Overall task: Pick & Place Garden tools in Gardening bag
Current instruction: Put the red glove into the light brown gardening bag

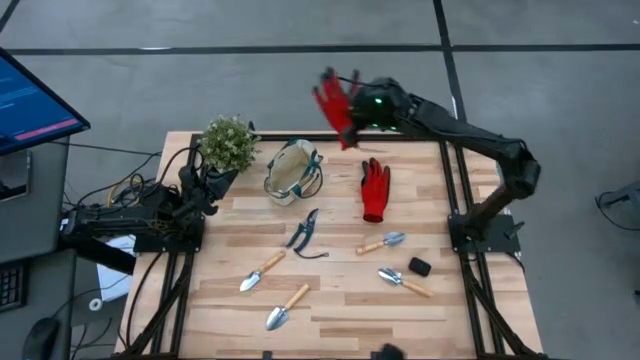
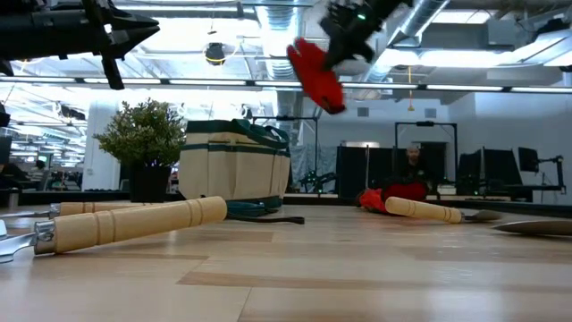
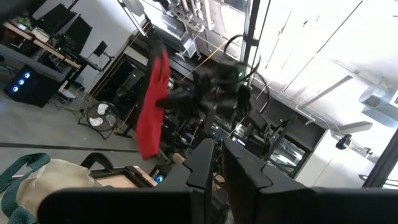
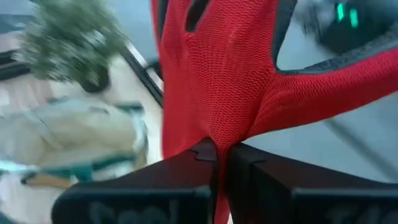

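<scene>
My right gripper (image 1: 352, 112) is up in the air over the table's far edge, shut on a red glove (image 1: 334, 100). A second red glove (image 1: 376, 190) lies flat on the table beside the beige, green-trimmed gardening bag (image 1: 293, 172), which stands upright on its base. Dark-handled shears (image 1: 305, 232) and several wooden-handled trowels and forks (image 1: 262, 270) lie flat nearer the front. My left gripper (image 1: 212, 180) waits at the table's left by the plant, shut with nothing between its fingers (image 3: 202, 165). My right gripper pinches the glove's red knit fabric (image 4: 214, 134) between its two fingers, which meet on it. Which part of the glove this is I cannot tell. The glove is lifted clear, high above the table, and slants off to one side of the gripper (image 2: 340, 49), slack.
A bushy green plant (image 1: 228, 142) in a dark pot stands at the far left, next to the bag. A small black lump (image 1: 420, 266) lies near the right-hand tools. A monitor (image 1: 30, 100) stands beyond the table's left edge.
</scene>
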